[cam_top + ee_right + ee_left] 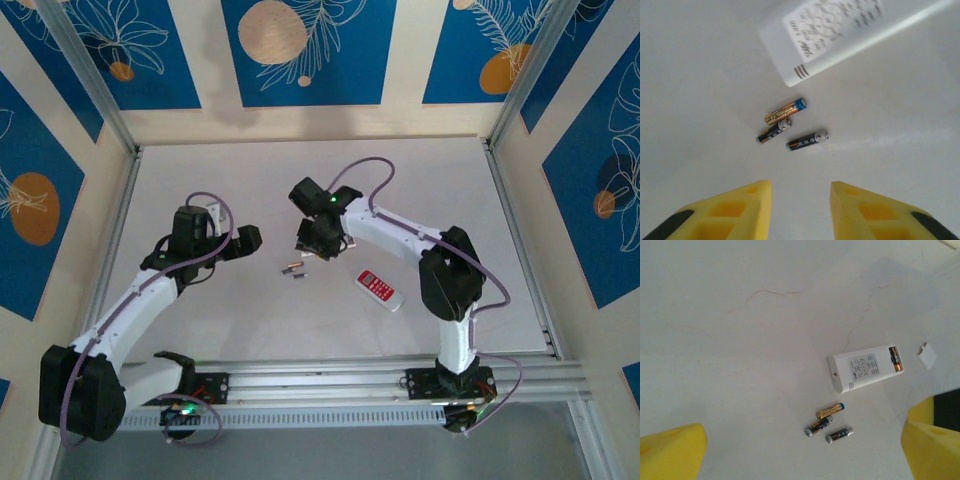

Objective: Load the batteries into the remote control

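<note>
On table (250,330), nearest the robot side: remote (380,290) lying flat on right half, angled, well clear of both grippers. From left wrist: a second remote, printed side up, compartment (896,359) open at one end, apparently one battery already seated inside. Small white cover (926,356) off, lying just beside that end, not touching.

Further in, toward centre: three loose batteries (292,270) close together, near second remote's closed end but apart from it. From right wrist: gold battery (785,111) with blue tip, touching or almost touching black battery (774,131). Second black battery (807,140) just beside, separate.

Farthest: both grippers.
- right gripper (800,192) poised over the batteries, pointing down, jaws partly apart, nothing between them.
- left gripper (248,241) off to left of the batteries, jaws spread wide, empty, yellow fingers (672,452) at frame corners.

Step, by judgement: approach for picking a loose battery, nothing grasped yet. Loading at most partly done.

Next move calls for:
- Lowering right gripper onto second black battery, easiest to isolate.
- Setting jaws across its width, not along.
- Closing gently, to avoid rolling it into the neighbours.
- Carrying to open compartment, matching polarity, pressing in.
- Probably pinning second remote with left gripper against sliding.

Number of free slots: cannot tell.
</note>
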